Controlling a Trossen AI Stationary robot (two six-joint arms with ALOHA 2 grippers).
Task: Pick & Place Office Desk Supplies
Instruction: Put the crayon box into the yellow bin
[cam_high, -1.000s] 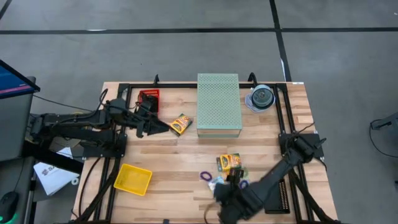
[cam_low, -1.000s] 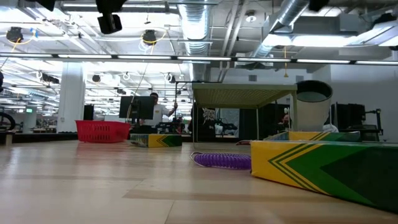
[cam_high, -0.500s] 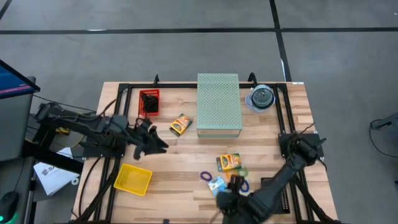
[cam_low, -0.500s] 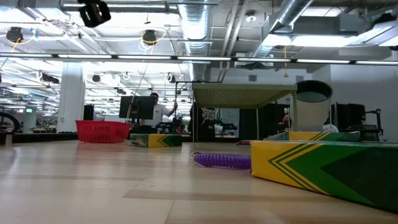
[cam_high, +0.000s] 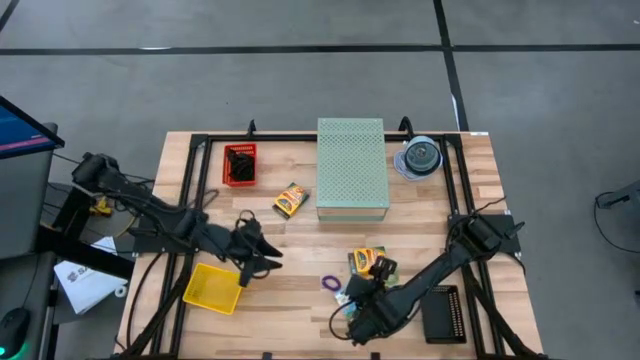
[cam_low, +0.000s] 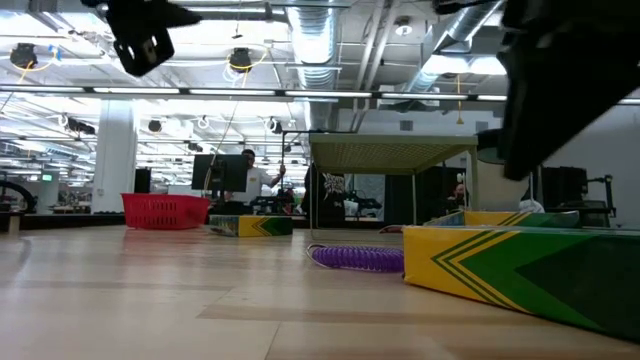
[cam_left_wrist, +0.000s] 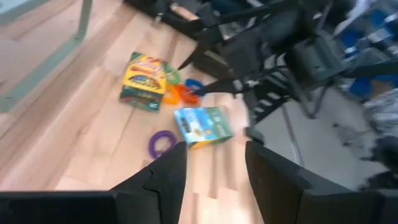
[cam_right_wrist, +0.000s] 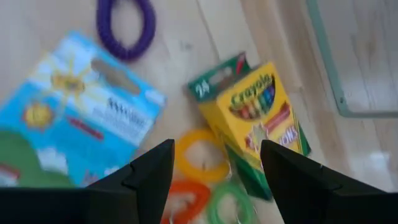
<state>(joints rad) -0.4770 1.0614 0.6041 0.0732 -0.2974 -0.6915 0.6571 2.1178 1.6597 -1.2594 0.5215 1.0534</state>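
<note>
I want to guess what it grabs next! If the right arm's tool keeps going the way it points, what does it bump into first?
Probably the yellow loop, which sits right between the open fingers of the right tool, with the crayon box just beyond. Depth is hard to judge, so the orange loop might come first.

You have a pale wooden plank tabletop carrying a red mesh basket, a yellow tray, a tall pale green perforated stand, a clear disc spindle, two yellow crayon boxes, a purple coil loop and a blue-green packet.

2 black jointed arms (cables trailing), angular dark fingers.
</note>
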